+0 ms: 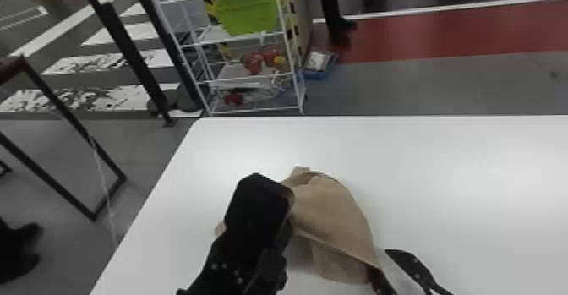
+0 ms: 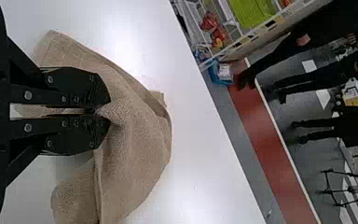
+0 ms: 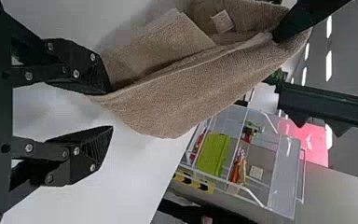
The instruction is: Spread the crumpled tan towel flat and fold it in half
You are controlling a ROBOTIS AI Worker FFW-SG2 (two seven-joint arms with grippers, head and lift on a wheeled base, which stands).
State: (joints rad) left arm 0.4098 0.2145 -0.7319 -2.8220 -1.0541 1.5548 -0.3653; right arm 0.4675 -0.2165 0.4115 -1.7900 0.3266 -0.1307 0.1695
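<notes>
The left gripper pinches the tan towel toward the worktop's left edge, so the right gripper (partly open, empty) should catch its loose edge before pulling.

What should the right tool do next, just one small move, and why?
Probably ease the right tool toward the towel until the towel's edge sits between its fingers: they stand open, the edge beside only one, while the left tool grips the towel.

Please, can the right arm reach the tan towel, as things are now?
Probably yes: the right tool is open, with the tan towel right at one fingertip and nothing visible in the way.
</notes>
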